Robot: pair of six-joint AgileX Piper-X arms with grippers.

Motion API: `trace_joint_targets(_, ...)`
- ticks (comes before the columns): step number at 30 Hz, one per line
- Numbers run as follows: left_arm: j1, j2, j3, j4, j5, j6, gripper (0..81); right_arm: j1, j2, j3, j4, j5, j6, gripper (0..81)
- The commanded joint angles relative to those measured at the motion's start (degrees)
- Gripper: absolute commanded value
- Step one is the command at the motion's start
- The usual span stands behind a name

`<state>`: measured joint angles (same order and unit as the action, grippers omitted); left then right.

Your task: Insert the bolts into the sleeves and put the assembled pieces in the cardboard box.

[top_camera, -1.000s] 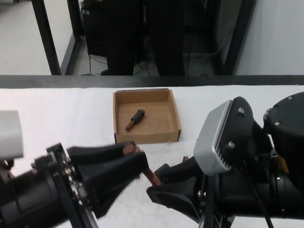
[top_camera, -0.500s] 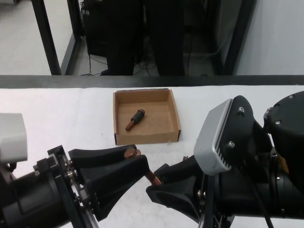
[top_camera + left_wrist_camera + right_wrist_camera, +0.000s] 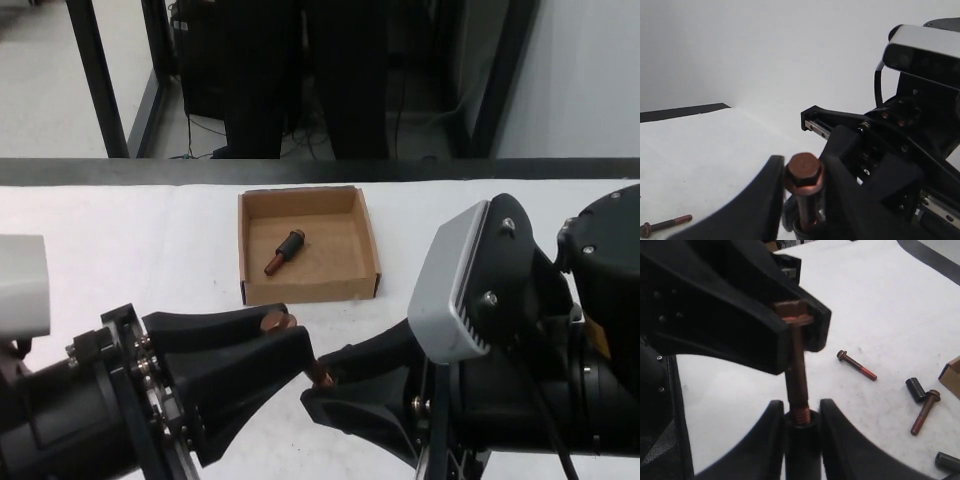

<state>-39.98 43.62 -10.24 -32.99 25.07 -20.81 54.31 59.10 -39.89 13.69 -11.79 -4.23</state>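
The left gripper sat in the lower left of the high view's frame. Its two black fingers were pressed against the hexagonal head of a copper-coloured metal bolt, pinching it just under the head. The right gripper faced it from the lower middle of that frame. In the right wrist view, the right gripper had its fingers closed on a short black cylindrical sleeve.

The bolt's threaded end was partly inside the sleeve, and the rest of the shank was bare between the two grippers. In the left wrist view the bolt head showed end-on between the left gripper's fingers, with the right arm's black body close behind it.

Farther out, a brown cardboard box stood open on the white-covered bench, in the middle of the high view's frame and well apart from both grippers. An assembled piece, a copper bolt seated in a black sleeve, lay slanted on the box floor.

Loose parts lay flat on the white surface in the right wrist view. There was one spare bolt on its own. A second spare bolt lay just beside a spare black sleeve, and another spare sleeve was near the frame's edge. The left wrist view showed one more loose bolt lying on the bench.
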Motion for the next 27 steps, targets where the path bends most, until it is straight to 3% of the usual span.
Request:
trace_joint_targets(1, -0.1, -0.2, -0.1, 0.7, 6.4, 0.2, 0.8, 0.0, -0.7, -2.1, -3.4, 0.2, 0.0, 0.3)
trace_joint_targets(8, -0.1, -0.2, -0.1, 0.7, 13.3, 0.2, 0.8, 0.0, -0.7, -2.1, -3.4, 0.2, 0.0, 0.3)
trace_joint_targets(13, -0.1, -0.2, -0.1, 0.7, 13.7, 0.4, 0.4, 0.0, -0.7, -2.1, -3.4, 0.2, 0.0, 0.3)
trace_joint_targets(17, -0.1, -0.2, -0.1, 0.7, 14.1, 0.7, 17.9, 0.0, -0.7, -2.1, -3.4, 0.2, 0.0, 0.3)
trace_joint_targets(21, -0.1, -0.2, -0.1, 0.7, 13.9, 0.2, 54.4, 0.0, -0.7, -2.1, -3.4, 0.2, 0.0, 0.3)
trace_joint_targets(23, 0.0, -0.2, -0.1, 1.3, 13.8, -1.5, 58.5, 0.0, -0.7, -2.1, -3.4, 0.2, 0.0, 0.3)
trace_joint_targets(27, 0.1, -0.2, -0.1, 3.0, 13.7, -1.1, 54.2, 0.0, -0.7, -2.1, -3.4, 0.4, 0.0, 0.3)
